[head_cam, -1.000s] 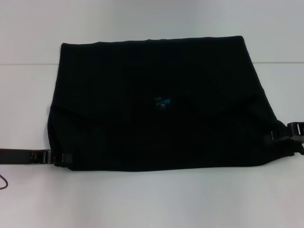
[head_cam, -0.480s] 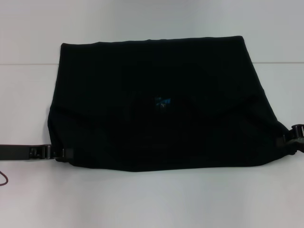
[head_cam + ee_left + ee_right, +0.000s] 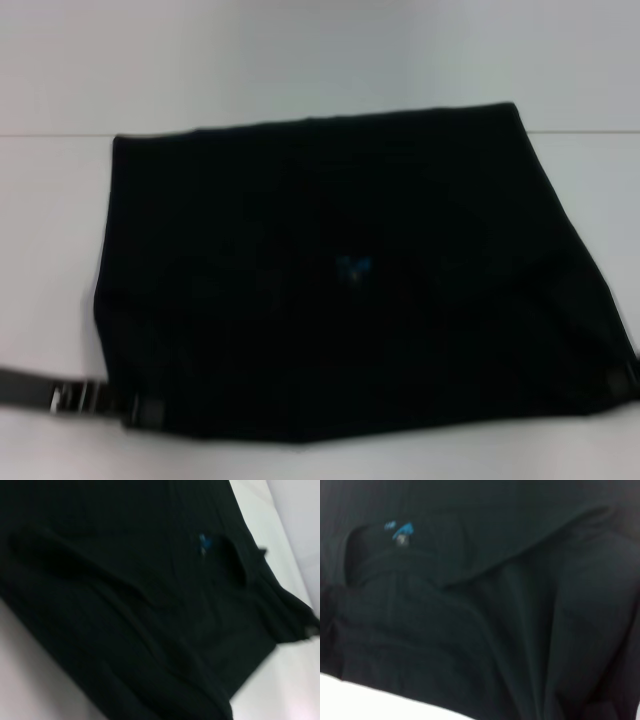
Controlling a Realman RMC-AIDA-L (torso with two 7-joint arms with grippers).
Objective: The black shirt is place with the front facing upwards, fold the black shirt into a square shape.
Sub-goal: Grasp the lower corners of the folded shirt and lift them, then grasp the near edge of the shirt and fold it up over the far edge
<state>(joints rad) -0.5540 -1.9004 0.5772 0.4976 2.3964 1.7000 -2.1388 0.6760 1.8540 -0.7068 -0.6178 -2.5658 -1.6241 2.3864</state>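
The black shirt [image 3: 340, 270] is lying spread across the white bench [image 3: 300, 60] as a wide, partly folded slab, its small blue neck label [image 3: 352, 268] showing near the middle and its near edge sitting close to the robot. The left end effector [image 3: 140, 408] is sitting at the shirt's near left corner, touching the cloth, its fingers pinching it. The right end effector [image 3: 628, 378] is just peeking in at the near right corner, its fingers closing.
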